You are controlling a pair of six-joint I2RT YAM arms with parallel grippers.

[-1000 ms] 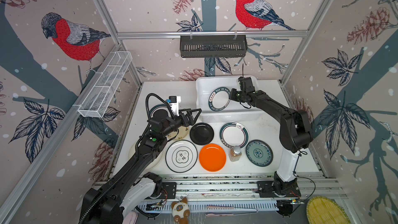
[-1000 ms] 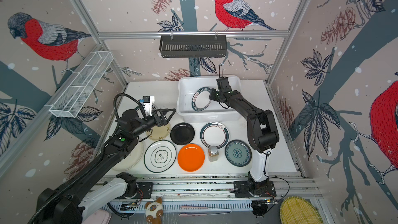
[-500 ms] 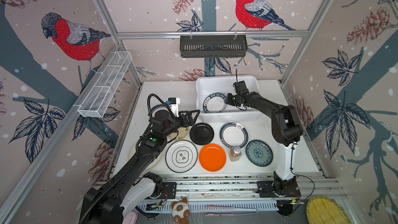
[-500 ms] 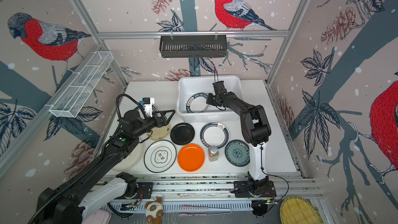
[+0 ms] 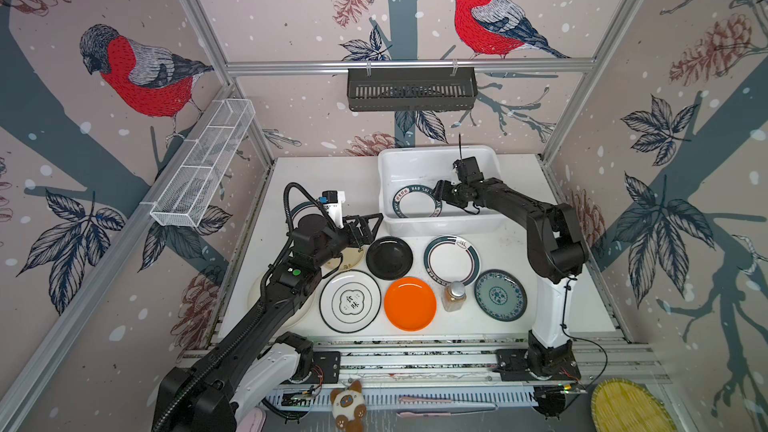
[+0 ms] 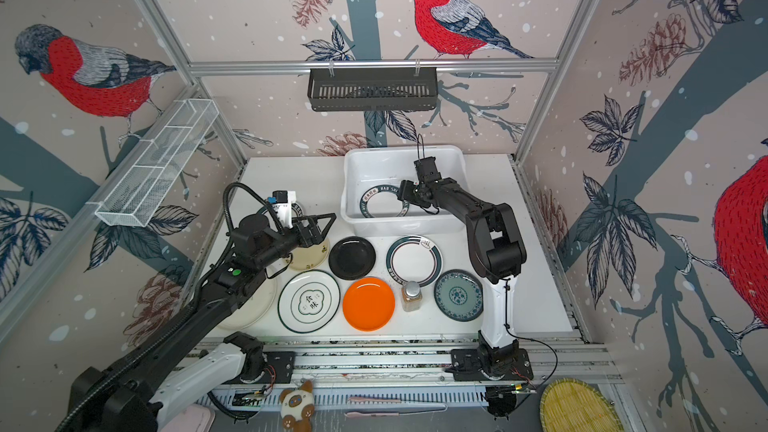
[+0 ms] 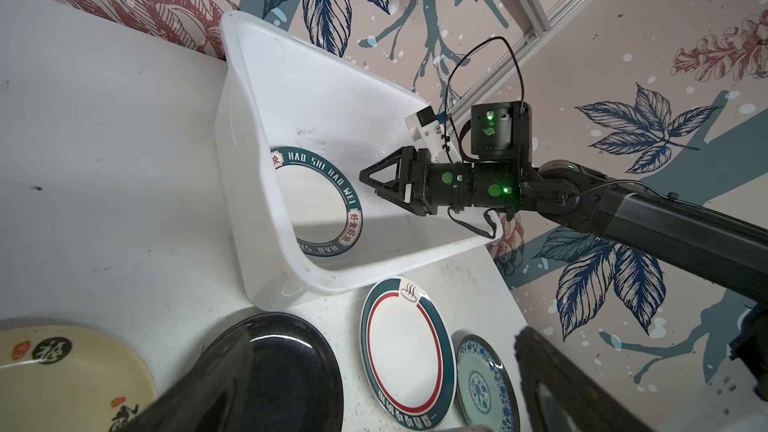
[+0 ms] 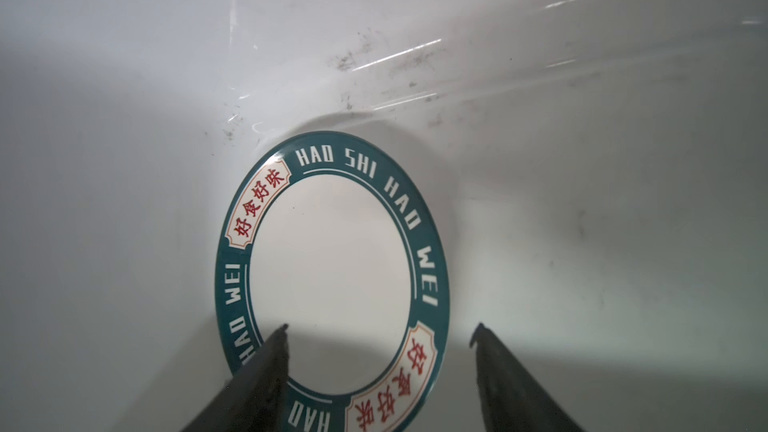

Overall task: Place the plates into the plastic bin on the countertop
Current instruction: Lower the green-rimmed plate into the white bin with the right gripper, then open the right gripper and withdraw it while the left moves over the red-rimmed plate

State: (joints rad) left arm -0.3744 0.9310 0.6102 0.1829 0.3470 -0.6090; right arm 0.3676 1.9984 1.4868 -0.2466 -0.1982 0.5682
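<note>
Now that your right tool (image 8: 380,330) has sprung open, the teal-rimmed plate (image 5: 415,202) lies released inside the plastic bin (image 5: 440,227), so count it delivered, while your left tool (image 5: 371,228) waits open above the remaining plates (image 5: 409,303) on the table (image 5: 324,180).

Glossy teal-rim plate (image 8: 332,284), scuffed shiny plastic bin (image 8: 582,76) w/ smudges.
</note>
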